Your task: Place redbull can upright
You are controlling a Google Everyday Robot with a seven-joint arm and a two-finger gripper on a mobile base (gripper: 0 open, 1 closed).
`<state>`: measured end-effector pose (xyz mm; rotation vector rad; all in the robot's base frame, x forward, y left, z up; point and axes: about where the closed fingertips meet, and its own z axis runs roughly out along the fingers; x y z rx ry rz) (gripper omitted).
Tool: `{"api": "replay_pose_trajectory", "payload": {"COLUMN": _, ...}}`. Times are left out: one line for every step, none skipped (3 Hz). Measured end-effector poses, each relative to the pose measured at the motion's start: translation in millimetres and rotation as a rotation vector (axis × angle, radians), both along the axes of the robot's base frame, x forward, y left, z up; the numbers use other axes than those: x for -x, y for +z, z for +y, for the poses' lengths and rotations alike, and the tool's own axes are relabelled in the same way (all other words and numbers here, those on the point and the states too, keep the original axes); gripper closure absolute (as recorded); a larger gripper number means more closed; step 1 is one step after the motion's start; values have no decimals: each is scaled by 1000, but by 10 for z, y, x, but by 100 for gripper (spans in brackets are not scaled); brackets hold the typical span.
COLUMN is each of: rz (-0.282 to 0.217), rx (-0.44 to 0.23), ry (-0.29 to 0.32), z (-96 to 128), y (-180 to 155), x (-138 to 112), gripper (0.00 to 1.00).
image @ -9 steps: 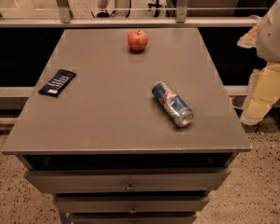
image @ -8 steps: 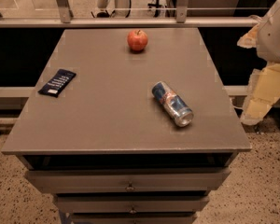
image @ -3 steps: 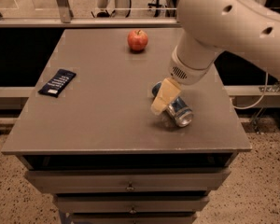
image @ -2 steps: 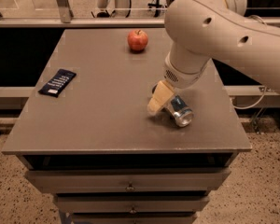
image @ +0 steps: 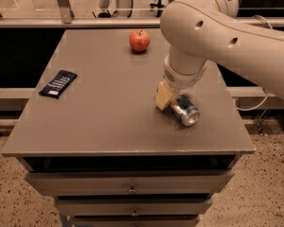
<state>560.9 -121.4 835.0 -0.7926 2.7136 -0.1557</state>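
Note:
The redbull can point(image: 185, 110) lies on its side on the grey table point(image: 109, 108), right of centre, its silver end pointing to the front right. Only its front end shows; the rest is hidden under my arm. My gripper point(image: 169, 98) is down over the can's far end, close to the tabletop. One cream-coloured finger point(image: 163, 96) shows on the can's left side, and the other is hidden.
A red apple point(image: 139, 40) stands near the table's far edge. A dark blue flat packet point(image: 58, 83) lies at the left. My large white arm point(image: 227, 37) spans the right side above the table. Drawers point(image: 132, 189) are below the front edge.
My arm has swung in from the right edge of the view to above the can and lowered the gripper onto it. The can has shifted slightly; the apple and packet have not moved.

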Motion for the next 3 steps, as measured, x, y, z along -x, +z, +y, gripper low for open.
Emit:
{"api": "replay_pose_trajectory", "payload": {"rz": -8, "rx": -19, "ry": -18, "z": 13, "y": 51, "x": -11, "gripper": 61}}
{"api": "replay_pose_trajectory", "payload": {"rz": -52, "rx": -61, "ry": 6, "z": 78, "y": 207, "x": -12, "gripper": 83}}
{"api": "replay_pose_trajectory", "payload": {"rz": -172, "rx": -202, "ry": 115, "z": 221, "y": 499, "x": -34, "gripper": 100}}
